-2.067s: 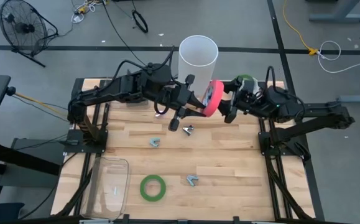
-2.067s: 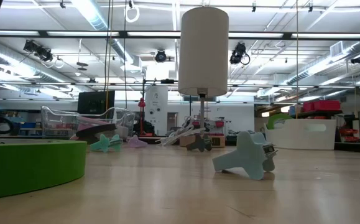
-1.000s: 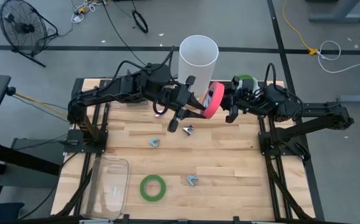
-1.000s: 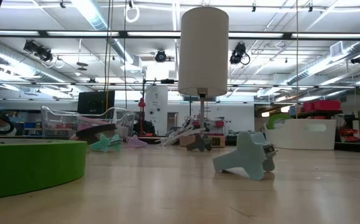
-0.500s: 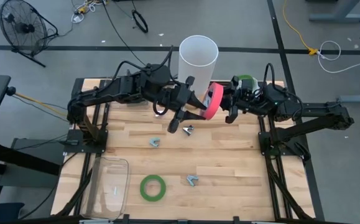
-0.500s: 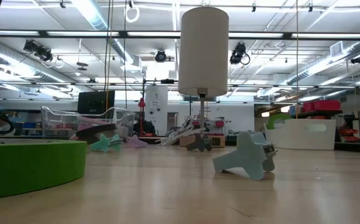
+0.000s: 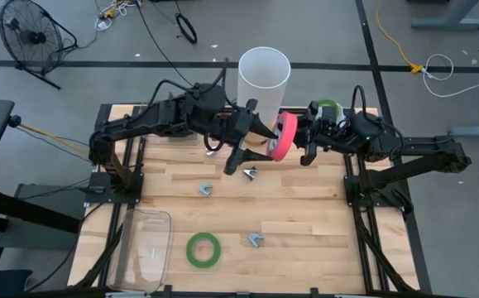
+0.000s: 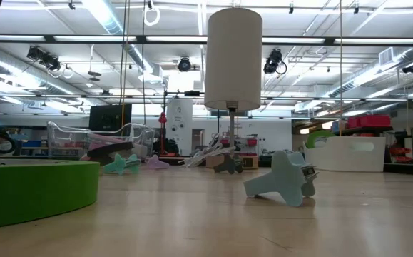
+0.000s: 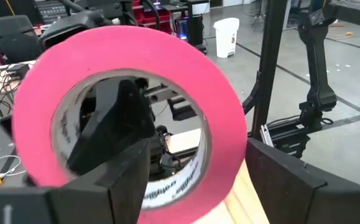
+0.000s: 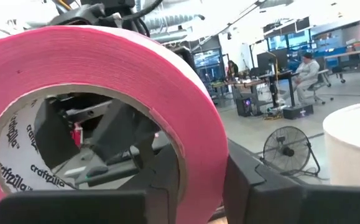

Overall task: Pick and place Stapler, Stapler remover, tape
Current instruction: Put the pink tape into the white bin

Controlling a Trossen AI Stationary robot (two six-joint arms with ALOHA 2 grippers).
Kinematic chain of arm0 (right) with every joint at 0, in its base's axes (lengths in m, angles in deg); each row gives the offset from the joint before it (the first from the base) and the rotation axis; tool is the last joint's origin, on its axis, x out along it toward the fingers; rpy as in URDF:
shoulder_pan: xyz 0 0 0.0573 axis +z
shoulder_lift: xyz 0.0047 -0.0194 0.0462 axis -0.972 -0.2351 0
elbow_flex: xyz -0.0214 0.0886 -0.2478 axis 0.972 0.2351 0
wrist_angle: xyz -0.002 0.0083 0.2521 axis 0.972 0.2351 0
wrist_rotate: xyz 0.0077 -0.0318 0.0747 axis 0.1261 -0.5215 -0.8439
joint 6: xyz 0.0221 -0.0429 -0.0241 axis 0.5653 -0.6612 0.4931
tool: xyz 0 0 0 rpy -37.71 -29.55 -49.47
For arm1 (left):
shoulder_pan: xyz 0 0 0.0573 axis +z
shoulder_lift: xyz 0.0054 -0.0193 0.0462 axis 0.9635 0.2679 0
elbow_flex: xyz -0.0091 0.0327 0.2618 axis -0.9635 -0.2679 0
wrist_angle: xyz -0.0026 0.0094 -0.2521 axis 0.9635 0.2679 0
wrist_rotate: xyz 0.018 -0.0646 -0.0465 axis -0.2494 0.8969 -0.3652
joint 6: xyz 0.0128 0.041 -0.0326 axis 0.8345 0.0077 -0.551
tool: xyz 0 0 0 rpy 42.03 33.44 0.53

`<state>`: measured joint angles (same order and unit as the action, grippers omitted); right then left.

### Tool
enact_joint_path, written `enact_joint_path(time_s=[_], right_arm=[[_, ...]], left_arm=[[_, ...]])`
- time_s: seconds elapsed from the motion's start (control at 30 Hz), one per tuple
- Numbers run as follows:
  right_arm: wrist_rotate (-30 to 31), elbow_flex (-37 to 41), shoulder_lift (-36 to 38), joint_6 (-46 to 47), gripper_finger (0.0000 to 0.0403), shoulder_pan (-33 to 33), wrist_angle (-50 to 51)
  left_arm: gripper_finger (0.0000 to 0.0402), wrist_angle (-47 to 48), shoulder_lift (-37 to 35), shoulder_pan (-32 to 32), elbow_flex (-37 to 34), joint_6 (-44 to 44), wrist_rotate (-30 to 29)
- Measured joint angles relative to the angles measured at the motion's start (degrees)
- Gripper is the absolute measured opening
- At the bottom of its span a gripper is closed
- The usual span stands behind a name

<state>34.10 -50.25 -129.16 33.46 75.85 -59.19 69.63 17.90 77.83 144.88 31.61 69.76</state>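
Now the red tape ring (image 7: 285,136) is held on edge in the air just beside the white cylinder (image 7: 264,76), shifted slightly toward the left arm since two seconds ago. It is gripped through its rim by the right gripper (image 7: 299,136). "craftzilla" is printed inside the core. One green tape ring (image 7: 203,249) lies well apart from the cylinder, near the clear bin (image 7: 144,248).

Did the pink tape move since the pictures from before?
Barely. The red tape stays up between the left gripper and right gripper, by the white tube; the right arm crept slightly toward the left one. The green tape and the staple removers on the table stayed put.
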Motion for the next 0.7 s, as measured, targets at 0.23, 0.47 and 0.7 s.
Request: enact_joint_path(time_s=[0.23,0.47,0.7], right_arm=[[0.7,0.0,2.93,-0.36,0.008,-1.19,5.39],[6.44,0.0,6.47,-3.28,0.008,-2.43,15.53],[15.45,0.0,7.59,-7.08,0.008,-3.33,26.19]], left_arm=[[0.0246,2.91,-2.97,2.65,0.02,-0.01,-0.99],[0.0217,4.11,-5.82,4.64,0.04,-0.03,-1.09],[0.0164,4.84,-6.93,4.84,0.07,0.04,-1.03]])
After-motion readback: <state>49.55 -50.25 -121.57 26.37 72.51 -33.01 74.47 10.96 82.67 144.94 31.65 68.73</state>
